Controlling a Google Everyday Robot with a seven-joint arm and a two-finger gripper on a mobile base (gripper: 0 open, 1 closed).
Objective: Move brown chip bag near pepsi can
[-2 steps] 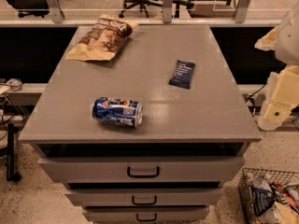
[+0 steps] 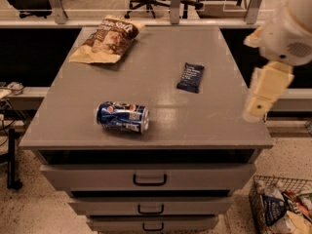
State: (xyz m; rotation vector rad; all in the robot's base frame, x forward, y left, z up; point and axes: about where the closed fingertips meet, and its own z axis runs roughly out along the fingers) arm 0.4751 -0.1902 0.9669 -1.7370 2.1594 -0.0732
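Note:
The brown chip bag (image 2: pixel 105 39) lies flat at the far left corner of the grey cabinet top (image 2: pixel 161 106). The pepsi can (image 2: pixel 122 116) lies on its side near the front left edge, well apart from the bag. My gripper (image 2: pixel 255 110) hangs at the end of the cream arm (image 2: pixel 285 33), above the cabinet top's right edge. It is far from both the bag and the can and holds nothing that I can see.
A small dark navy snack packet (image 2: pixel 190 77) lies right of centre on the top. Drawers with handles (image 2: pixel 149 180) are below the front edge. A wire basket of items (image 2: pixel 282 206) stands on the floor at the lower right. Office chairs stand behind a rail.
The arm and gripper have moved a little to the left, toward the cabinet's right edge. The bag, the can and the packet have not moved.

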